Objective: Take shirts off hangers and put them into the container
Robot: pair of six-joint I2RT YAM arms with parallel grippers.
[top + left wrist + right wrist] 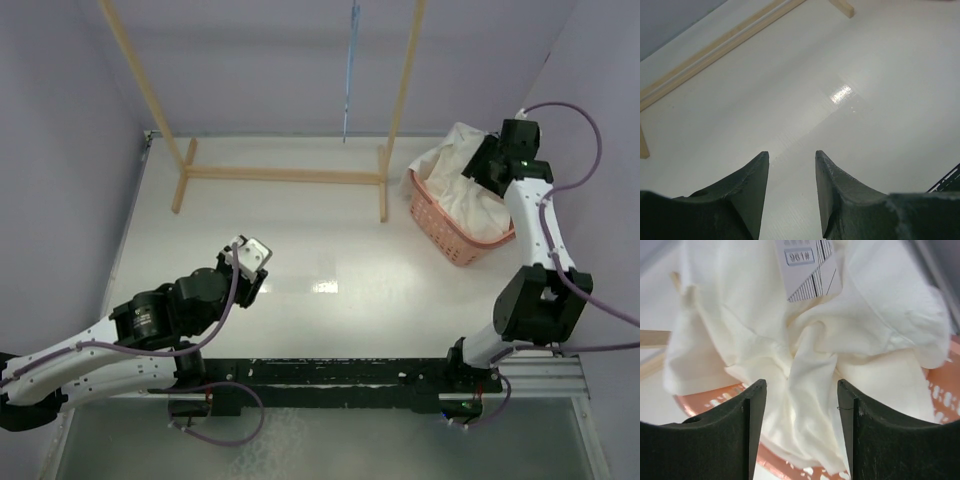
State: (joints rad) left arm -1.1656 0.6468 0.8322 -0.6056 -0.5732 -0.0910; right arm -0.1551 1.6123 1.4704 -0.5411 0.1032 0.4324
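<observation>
We see even, bright light, with a glare patch on the glossy white worktop (pixel 325 287). Close up, the crumpled white cloth shirt (pixel 805 355) looks washed-out and blurred.

top external: high behind the arm bases, looking down and forward, whole table (pixel 320 250) in frame
left wrist: well above the table, facing along it past the left gripper (pixel 791 157) to the rack (pixel 715 50) base, upper left
right wrist: very close over shirt (pixel 805 340) and basket (pixel 705 402); top view has both at upper right
</observation>
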